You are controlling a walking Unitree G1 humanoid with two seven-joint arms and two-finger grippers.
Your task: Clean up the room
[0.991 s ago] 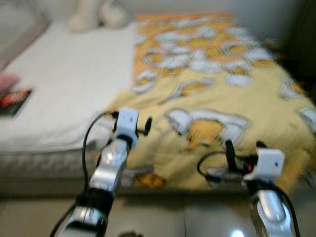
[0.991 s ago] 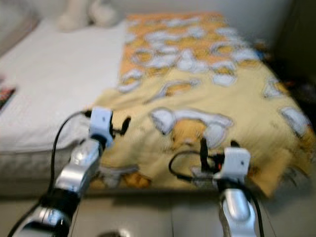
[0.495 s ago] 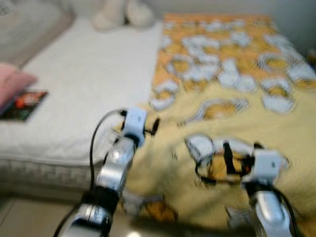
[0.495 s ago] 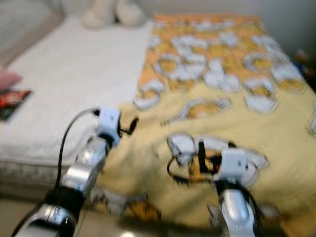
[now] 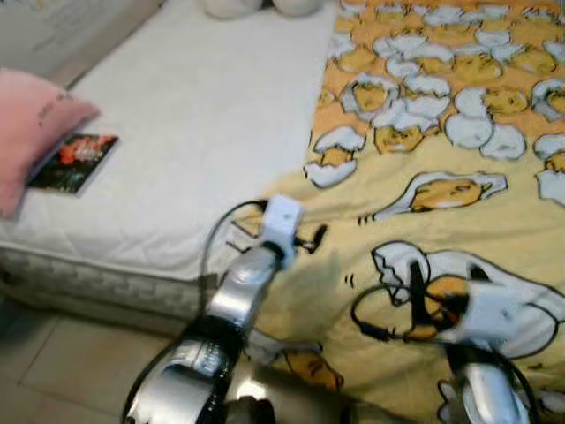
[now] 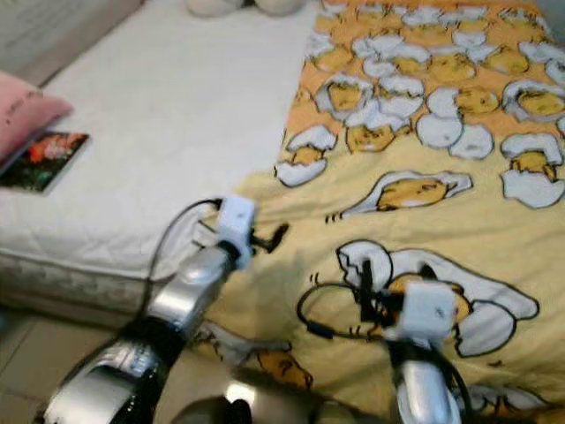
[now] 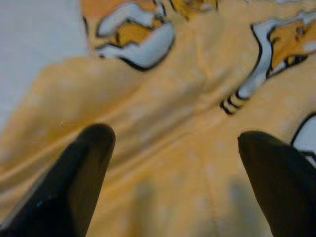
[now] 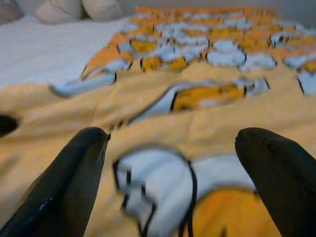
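A yellow blanket (image 5: 441, 132) printed with cartoon eggs covers the right half of the bed, its near edge hanging over the mattress side. My left gripper (image 5: 311, 238) hovers over the blanket's left edge, where it meets the white sheet (image 5: 203, 115). In the left wrist view its black fingers (image 7: 84, 168) stand wide apart above rumpled yellow cloth, holding nothing. My right gripper (image 5: 415, 287) hangs open over a large egg print near the blanket's front. The right wrist view shows its fingers (image 8: 74, 168) spread, with the blanket stretching away beneath.
A pink pillow (image 5: 31, 132) and a dark book (image 5: 75, 163) lie on the sheet at the far left. Pale plush shapes (image 5: 265, 7) rest at the head of the bed. The mattress side (image 5: 88, 283) drops to a tiled floor (image 5: 62, 371).
The camera has come closer and swung left, bringing the pink pillow further into view. Both arms now reach further over the blanket's near part. The picture is sharper.
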